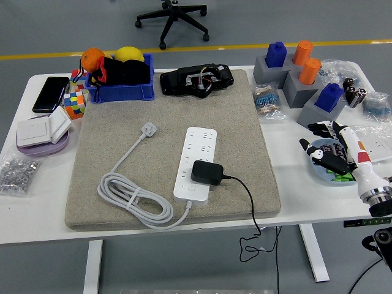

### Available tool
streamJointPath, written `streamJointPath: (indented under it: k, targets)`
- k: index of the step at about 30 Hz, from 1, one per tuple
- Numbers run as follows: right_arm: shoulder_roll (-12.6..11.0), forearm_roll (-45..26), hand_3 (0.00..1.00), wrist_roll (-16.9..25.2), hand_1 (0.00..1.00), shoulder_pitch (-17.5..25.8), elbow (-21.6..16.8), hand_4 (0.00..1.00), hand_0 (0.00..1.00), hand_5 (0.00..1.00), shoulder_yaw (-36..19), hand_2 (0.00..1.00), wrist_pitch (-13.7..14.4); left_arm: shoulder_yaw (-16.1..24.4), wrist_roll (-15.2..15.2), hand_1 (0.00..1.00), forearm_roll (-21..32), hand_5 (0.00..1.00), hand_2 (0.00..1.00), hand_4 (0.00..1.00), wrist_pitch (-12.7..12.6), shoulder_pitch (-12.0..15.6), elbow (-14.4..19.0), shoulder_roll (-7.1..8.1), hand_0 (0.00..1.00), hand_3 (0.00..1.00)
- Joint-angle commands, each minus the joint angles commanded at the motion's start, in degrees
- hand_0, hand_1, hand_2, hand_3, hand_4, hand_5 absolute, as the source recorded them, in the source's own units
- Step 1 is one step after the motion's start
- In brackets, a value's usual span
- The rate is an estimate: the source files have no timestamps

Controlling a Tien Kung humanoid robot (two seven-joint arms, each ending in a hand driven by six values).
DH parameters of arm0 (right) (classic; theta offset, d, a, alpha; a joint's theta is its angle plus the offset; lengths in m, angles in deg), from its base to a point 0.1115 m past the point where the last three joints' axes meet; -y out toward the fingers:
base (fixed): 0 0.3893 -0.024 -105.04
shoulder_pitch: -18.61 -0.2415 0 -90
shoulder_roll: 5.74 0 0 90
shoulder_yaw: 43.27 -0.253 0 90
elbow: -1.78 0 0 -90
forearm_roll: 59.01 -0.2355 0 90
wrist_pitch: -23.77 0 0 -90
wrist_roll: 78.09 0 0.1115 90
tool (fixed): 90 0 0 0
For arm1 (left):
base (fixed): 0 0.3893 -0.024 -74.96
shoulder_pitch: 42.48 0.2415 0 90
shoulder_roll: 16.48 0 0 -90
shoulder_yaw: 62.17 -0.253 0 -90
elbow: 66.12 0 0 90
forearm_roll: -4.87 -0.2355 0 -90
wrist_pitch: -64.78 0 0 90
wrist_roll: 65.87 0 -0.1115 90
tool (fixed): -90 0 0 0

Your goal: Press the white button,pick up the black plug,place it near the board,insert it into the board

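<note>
A white power strip (pixel 195 162) lies on a beige mat (pixel 171 141) in the middle of the table. A black plug (pixel 206 173) sits on the strip's near end, its black cord (pixel 248 202) running off the table's front edge. The strip's own white cable (pixel 131 199) is coiled to the left. My right hand (pixel 327 150) is at the right edge of the table, over a light blue dish (pixel 321 171), fingers relaxed and holding nothing, well right of the plug. The left arm is out of view.
A blue bin (pixel 119 86) with fruit, a phone (pixel 51 94), a colour cube (pixel 74 104) and white switches (pixel 41 131) are at the back left. Grey blocks with blue and orange pegs (pixel 300 76) stand at the back right. A black device (pixel 196 79) lies on the back edge of the mat.
</note>
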Motion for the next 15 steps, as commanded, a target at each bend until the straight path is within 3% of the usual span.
streamJointPath:
  k: [15]
  targets:
    - [-0.6,-0.2,0.645,-0.1,0.669,0.0,-0.1,0.821,0.744,0.421,0.6,0.660,-0.2,-0.8,-0.1,0.496,0.6,0.252,0.519,0.609,-0.3,0.0,0.0,0.13,0.466,0.570]
